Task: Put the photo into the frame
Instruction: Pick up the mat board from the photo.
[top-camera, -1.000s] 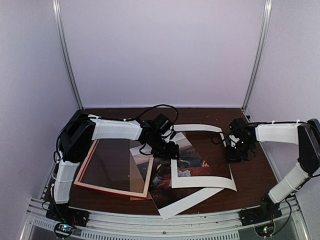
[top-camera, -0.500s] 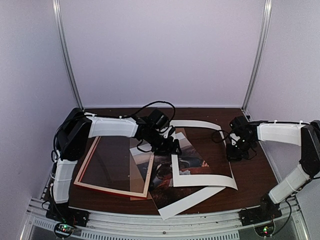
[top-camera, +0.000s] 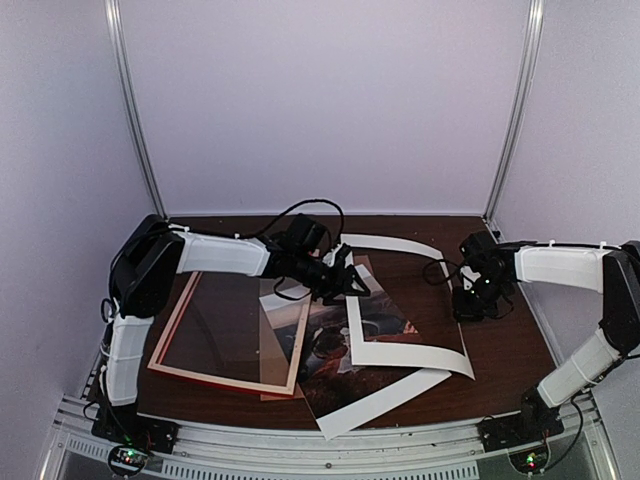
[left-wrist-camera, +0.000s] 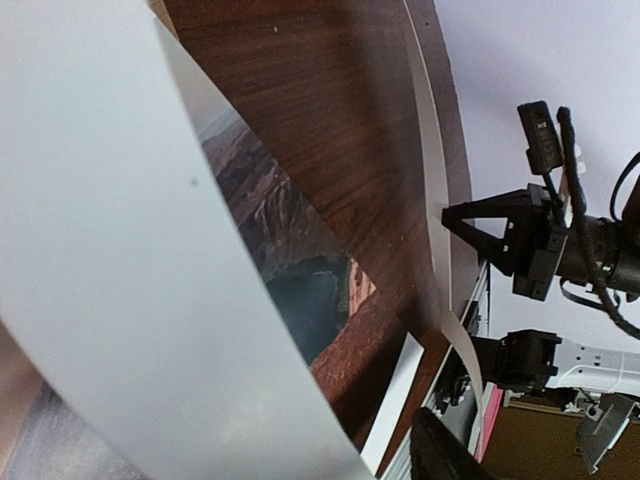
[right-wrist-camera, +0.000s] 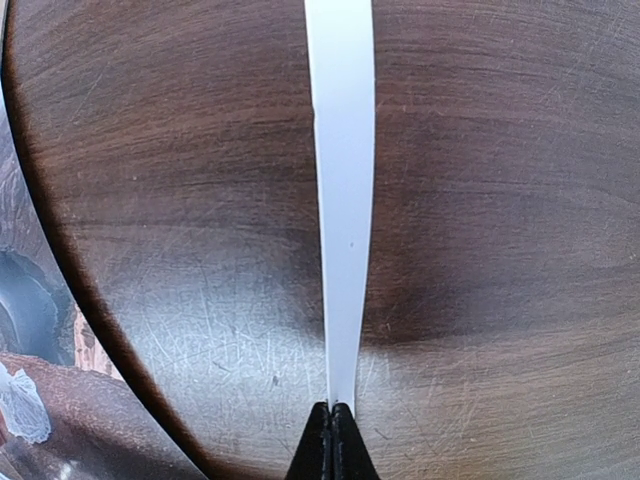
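Observation:
The photo (top-camera: 325, 350) lies flat mid-table, its white margin toward the front; it also shows in the left wrist view (left-wrist-camera: 300, 290). The frame (top-camera: 220, 381), red-edged, lies at the left. Over the photo arches a white window mat (top-camera: 400, 358), its far left corner lifted. My right gripper (top-camera: 468, 305) is shut on the mat's right strip (right-wrist-camera: 340, 150), fingers together (right-wrist-camera: 331, 408). My left gripper (top-camera: 345, 282) is at the mat's raised left strip (left-wrist-camera: 120, 250). Its one visible finger (left-wrist-camera: 440, 455) stands clear of the strip; the other is hidden behind it.
A pale translucent sheet (top-camera: 283, 335) overlaps the frame's right side. A metal rail (top-camera: 300, 440) runs along the table's front edge, and white walls close the back and both sides. Bare dark wood (top-camera: 510, 350) lies right of the mat.
My left gripper has shifted back and a little right along the mat's left strip, and the mat's far left corner now curls higher. The right gripper has held its grip in place.

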